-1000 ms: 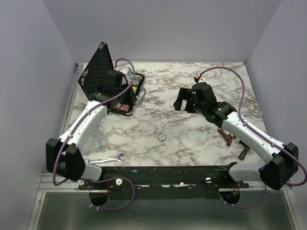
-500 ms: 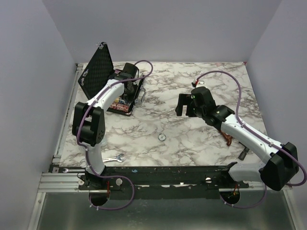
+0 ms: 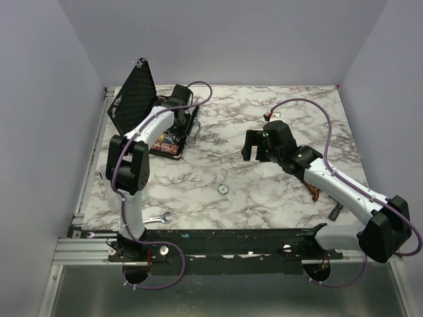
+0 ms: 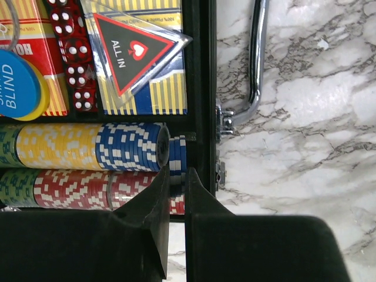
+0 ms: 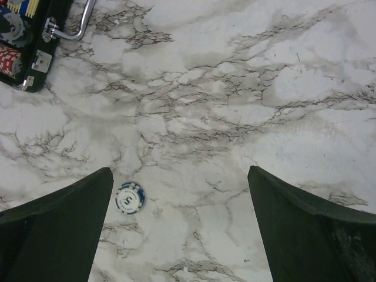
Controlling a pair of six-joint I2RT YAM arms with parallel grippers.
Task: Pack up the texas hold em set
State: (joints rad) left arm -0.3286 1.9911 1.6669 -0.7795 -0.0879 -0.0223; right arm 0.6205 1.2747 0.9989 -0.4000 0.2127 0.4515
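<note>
The left pincer (image 4: 176,176) is pressing its fingers together at the end of the blue chips (image 4: 129,147) inside the black case (image 4: 200,70). It has just reached in there, so packing is moving along. The right pincer (image 5: 180,176) is hanging wide apart over one loose chip (image 5: 130,198) on the table (image 5: 235,88). The wrench (image 3: 151,218) and brown piece (image 3: 313,188) are lying far off, blocking nothing.

Open marble (image 3: 251,191) around the loose chip (image 5: 130,198) (upright case lid (image 3: 134,92) far left)
</note>
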